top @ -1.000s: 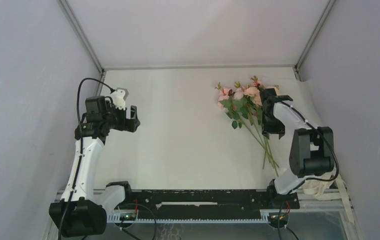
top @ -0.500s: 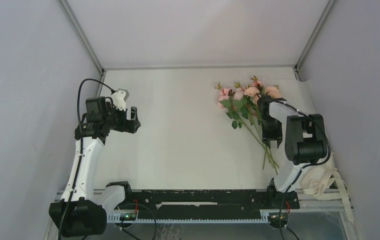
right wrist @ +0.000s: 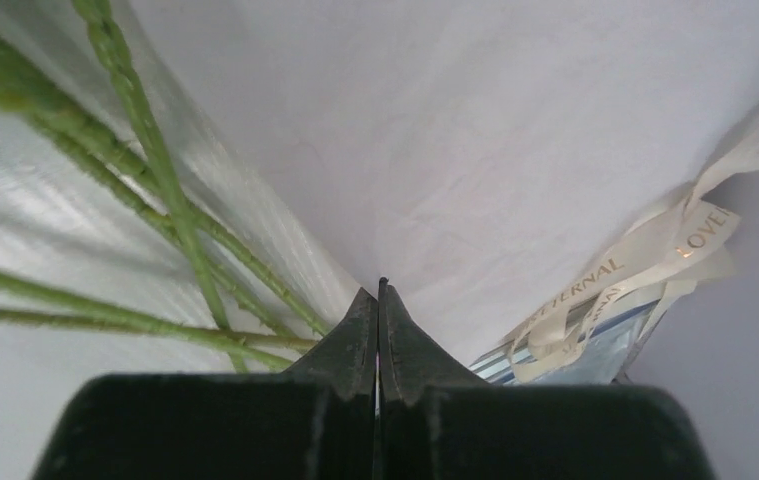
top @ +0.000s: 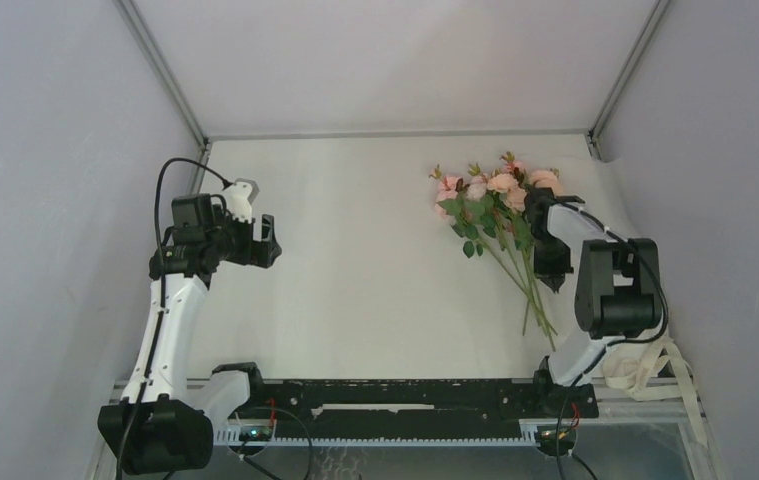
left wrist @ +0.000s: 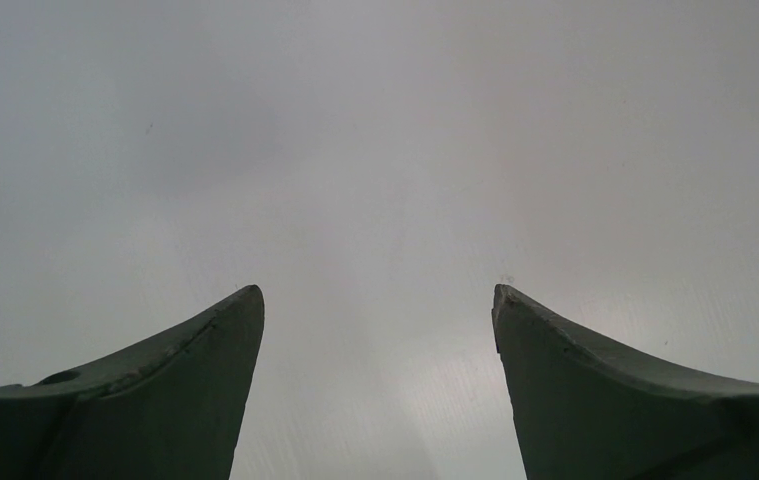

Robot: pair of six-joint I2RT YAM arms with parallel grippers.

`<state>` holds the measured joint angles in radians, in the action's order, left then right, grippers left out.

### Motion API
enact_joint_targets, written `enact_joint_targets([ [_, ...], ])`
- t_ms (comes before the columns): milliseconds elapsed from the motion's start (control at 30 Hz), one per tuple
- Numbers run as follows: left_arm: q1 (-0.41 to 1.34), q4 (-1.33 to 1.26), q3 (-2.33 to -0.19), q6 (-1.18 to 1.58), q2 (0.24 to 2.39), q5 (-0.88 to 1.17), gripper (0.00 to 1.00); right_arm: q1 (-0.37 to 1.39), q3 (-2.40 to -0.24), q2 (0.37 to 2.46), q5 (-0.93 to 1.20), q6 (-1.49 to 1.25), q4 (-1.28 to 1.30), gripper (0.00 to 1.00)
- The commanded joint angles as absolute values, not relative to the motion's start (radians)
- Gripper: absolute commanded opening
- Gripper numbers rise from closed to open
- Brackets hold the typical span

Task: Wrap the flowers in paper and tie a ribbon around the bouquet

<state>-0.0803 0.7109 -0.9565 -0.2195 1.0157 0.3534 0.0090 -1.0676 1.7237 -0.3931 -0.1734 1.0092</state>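
Wrapping barely begun: flowers (top: 485, 195) lie unwrapped on the paper (right wrist: 255, 240).
By the stems (right wrist: 155, 150) the right gripper (top: 552, 278) is closed, left gripper (top: 267, 240) apart; ribbon (right wrist: 615, 270) untied, lower right.

My arms are smooth white shells joined by chunky black motor blocks. A thin black cable (top: 159, 190) arcs off my left arm (top: 168, 320), whose wrist bears a small white housing (top: 242, 193). My right arm (top: 580, 228) is built the same. My left gripper (left wrist: 377, 292) has dark grey curved fingers (left wrist: 165, 390) tapering to points; my right gripper (right wrist: 381, 284) has matching ones on a black block.
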Motion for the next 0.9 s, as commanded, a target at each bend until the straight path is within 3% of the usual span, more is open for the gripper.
enact_joint_targets([
  [0,-0.072,0.715,-0.970,-0.247,1.013,0.364,0.89,-0.024,-1.115,1.524,-0.463,-0.196,0.957,0.00],
  [300,-0.074,0.720,-1.006,-0.223,1.032,0.381,0.88,-0.087,-1.212,1.069,-0.546,-0.250,0.744,0.00],
  [567,-0.073,0.722,-1.029,-0.222,1.016,0.383,0.88,-0.003,-1.256,0.946,-0.534,-0.293,0.646,0.00],
  [867,-0.073,0.722,-1.044,-0.217,1.011,0.377,0.88,0.346,-1.344,0.792,-0.785,-0.234,0.513,0.00],
])
